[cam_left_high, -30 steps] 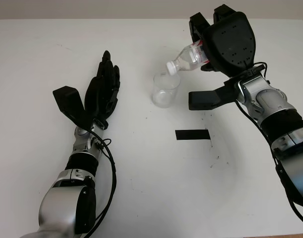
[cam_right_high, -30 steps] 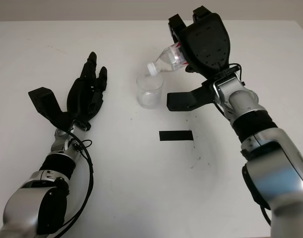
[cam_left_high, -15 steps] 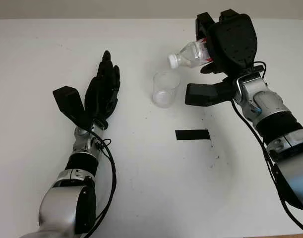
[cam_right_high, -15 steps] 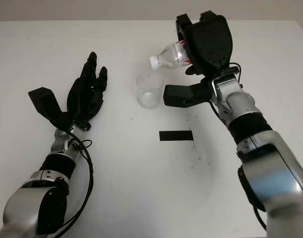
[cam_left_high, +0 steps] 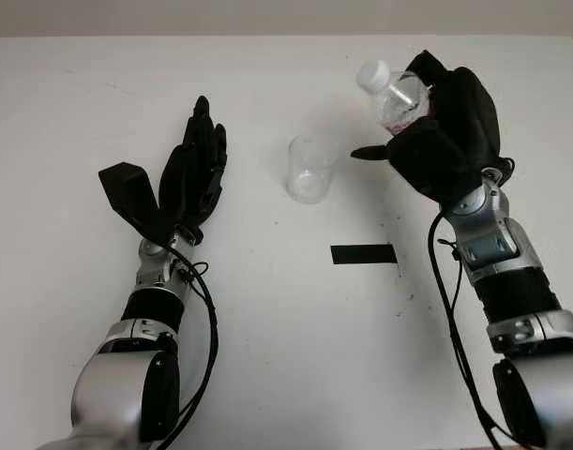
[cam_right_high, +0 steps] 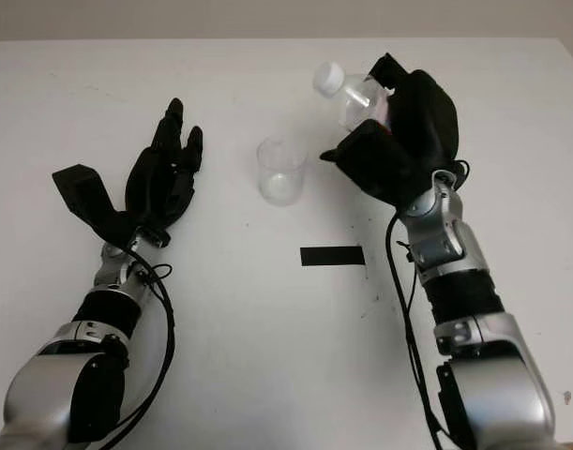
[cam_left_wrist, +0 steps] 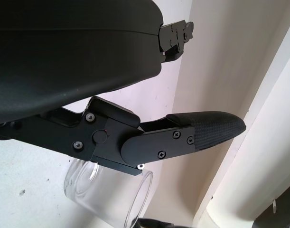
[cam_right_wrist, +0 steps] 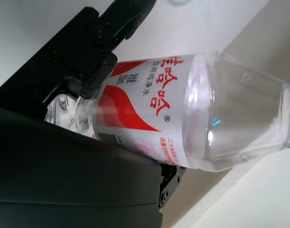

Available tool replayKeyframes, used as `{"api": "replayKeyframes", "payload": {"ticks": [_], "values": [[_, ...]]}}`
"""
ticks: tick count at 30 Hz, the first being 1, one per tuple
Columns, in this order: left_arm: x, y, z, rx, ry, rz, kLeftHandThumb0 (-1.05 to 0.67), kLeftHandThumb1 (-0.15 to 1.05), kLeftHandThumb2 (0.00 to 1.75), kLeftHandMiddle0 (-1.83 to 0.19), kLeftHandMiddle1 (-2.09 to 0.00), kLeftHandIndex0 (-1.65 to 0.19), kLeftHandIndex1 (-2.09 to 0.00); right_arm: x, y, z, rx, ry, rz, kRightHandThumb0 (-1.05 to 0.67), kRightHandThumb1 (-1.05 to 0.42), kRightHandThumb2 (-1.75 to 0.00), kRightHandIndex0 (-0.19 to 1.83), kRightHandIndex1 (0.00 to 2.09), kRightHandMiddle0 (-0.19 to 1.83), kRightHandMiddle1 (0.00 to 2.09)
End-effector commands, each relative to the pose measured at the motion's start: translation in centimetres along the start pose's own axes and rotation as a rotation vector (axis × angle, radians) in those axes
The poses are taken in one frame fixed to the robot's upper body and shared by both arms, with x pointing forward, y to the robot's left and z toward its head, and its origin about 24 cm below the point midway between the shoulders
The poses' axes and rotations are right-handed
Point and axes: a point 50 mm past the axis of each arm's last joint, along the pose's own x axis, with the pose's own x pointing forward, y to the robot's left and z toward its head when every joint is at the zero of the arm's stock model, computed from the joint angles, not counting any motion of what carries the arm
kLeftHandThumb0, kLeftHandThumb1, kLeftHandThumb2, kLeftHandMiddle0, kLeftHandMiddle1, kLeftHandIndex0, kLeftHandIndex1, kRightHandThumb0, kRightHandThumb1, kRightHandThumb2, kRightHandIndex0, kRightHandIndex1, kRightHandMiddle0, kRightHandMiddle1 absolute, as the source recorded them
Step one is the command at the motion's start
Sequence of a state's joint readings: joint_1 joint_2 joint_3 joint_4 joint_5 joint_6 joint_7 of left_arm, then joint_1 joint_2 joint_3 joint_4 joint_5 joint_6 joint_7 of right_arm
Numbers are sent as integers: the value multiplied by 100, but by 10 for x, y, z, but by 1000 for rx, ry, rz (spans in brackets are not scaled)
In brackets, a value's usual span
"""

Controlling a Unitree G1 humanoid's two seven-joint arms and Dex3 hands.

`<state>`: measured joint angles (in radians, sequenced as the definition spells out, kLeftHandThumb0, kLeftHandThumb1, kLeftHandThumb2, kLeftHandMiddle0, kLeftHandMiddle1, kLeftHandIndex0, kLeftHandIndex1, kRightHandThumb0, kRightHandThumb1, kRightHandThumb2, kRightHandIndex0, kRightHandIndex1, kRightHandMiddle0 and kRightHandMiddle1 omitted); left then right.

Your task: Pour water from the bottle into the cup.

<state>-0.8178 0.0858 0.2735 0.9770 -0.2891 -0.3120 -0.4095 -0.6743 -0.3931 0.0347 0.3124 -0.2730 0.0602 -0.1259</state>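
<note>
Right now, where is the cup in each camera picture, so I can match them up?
Left eye view: cup stands upright, upper middle, between the two hands.
Right eye view: cup just left of centre, upper part.
Left wrist view: its rim and wall at the lower edge, beyond the left hand's finger.
Right wrist view: cannot tell.
Shared landmark: black tape strip on the table, nearer the robot than the cup.

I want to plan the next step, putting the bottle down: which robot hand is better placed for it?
The right robot hand: it grips the bottle, above the table, right of the cup. The left robot hand is open, left of the cup.
</note>
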Motion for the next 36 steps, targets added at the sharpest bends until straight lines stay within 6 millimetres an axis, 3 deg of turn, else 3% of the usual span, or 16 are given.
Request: {"api": "replayKeyframes", "payload": {"ticks": [1,5,9,15,17,22,36], "values": [[-8,7,-11,-6,46,22,-82,105,59,19,0,19,0,-6,-6,5,70,-20,11,-24,-105,-19,135,209,125,209],[-8,6,-11,-9,45,24,-82,105,58,19,0,19,0,-18,-5,6,395,56,94,-20,-105,-27,127,209,125,209],[-9,6,-11,-2,44,18,-82,105,59,19,0,19,0,-32,-3,8,581,101,149,-21,-104,-26,127,209,123,209],[-9,6,-12,-1,44,14,-82,105,59,19,0,19,0,-53,4,9,730,115,222,-21,-105,-18,103,209,63,209],[-9,6,-12,4,47,13,-83,105,59,19,0,19,0,-58,7,8,766,125,235,-22,-105,-13,93,209,52,209],[-10,7,-12,1,49,14,-82,105,59,19,0,19,0,-67,17,5,765,153,244,-26,-105,-9,88,209,50,209],[-10,9,-10,-7,43,18,-81,105,59,19,0,19,0,-78,45,-8,743,257,275,-25,-105,-19,124,209,76,209]]}}
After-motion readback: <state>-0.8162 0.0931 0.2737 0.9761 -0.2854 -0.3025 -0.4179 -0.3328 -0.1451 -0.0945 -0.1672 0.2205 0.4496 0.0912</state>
